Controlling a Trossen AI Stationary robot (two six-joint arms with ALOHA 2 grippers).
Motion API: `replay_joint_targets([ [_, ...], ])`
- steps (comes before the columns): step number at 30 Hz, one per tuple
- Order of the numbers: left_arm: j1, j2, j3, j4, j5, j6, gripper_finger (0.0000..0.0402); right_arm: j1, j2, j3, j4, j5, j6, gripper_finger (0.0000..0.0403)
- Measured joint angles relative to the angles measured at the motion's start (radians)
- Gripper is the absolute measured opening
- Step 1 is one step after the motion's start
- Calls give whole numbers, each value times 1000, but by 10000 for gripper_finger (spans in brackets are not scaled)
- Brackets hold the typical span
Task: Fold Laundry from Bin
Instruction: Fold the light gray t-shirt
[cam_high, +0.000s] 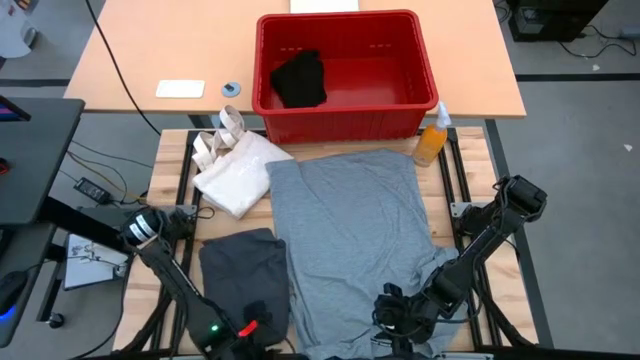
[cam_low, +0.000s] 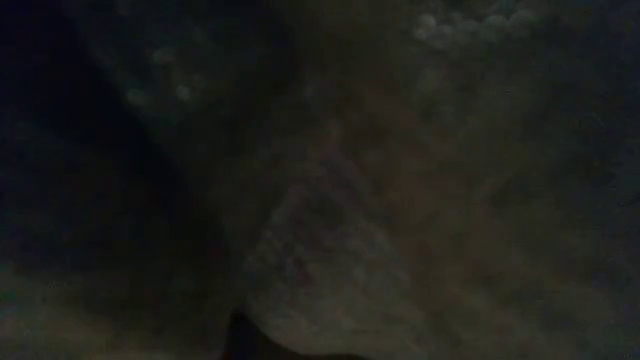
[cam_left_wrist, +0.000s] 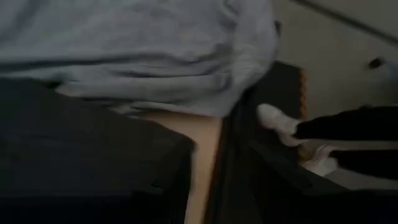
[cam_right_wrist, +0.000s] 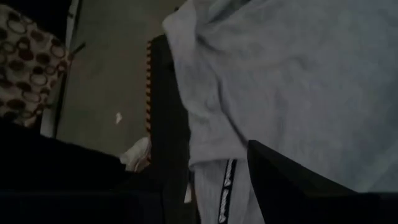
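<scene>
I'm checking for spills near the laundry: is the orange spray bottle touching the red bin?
Touching, it seems: in the high view the orange spray bottle stands against the red bin at its front right corner, no gap showing between them.

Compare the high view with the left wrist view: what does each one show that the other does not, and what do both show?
Only the high view shows the red bin with a black piece inside, the cream tote bag, the orange spray bottle and both arms at the table's near edge. Only the left wrist view shows a person's white shoe. Both show the light grey garment spread flat, with the dark charcoal piece beside it.
</scene>
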Motion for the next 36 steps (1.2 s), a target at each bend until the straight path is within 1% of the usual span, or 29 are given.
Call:
replay_joint_targets([
  [2, 44, 0, 0, 14, 53, 57, 153, -14, 0, 0, 10, -7, 0, 171],
  [5, 115, 16, 2, 52, 191, 211, 153, -32, 0, 0, 23, -26, 0, 171],
  [7, 149, 33, -1, 30, 234, 282, 153, -39, 0, 0, 30, -31, 11, 171],
  [10, 178, 37, -1, 17, 244, 386, 153, -43, 0, 0, 37, -31, 49, 171],
  [12, 188, 39, 0, 17, 245, 482, 153, -42, 0, 0, 34, -35, 72, 171],
  [18, 185, 60, 0, 29, 258, 801, 153, -34, 0, 0, 27, -38, 110, 171],
  [23, 174, 83, 0, 51, 266, 977, 153, -35, 0, 0, 25, -38, 122, 171],
  [30, 175, 113, 0, 67, 267, 1123, 153, -34, 0, 1, 14, -30, 135, 171],
  [36, 181, 130, 0, 84, 291, 1141, 152, -34, 0, 1, 5, -28, 138, 171],
])
